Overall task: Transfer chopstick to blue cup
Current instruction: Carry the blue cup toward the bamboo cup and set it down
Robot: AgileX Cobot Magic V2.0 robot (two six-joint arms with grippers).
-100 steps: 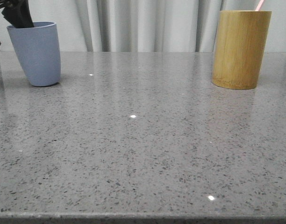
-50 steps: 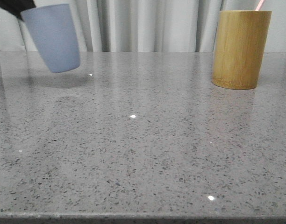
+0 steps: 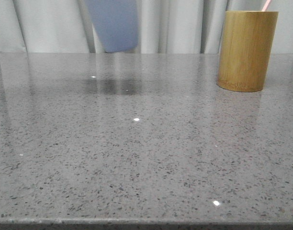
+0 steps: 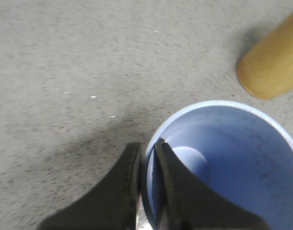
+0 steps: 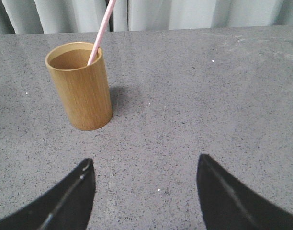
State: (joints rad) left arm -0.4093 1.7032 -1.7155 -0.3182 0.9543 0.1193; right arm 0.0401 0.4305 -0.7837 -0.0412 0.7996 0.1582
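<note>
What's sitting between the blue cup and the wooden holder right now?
Nothing: the front view shows bare table between the lifted blue cup and the wooden holder.

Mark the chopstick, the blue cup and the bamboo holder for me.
chopstick (image 5: 101, 31): right wrist view, on the pink shaft above the holder's rim.
blue cup (image 3: 113, 26): front view, on its outer wall, lifted off the table.
bamboo holder (image 3: 247, 50): front view, middle of its side.
</note>
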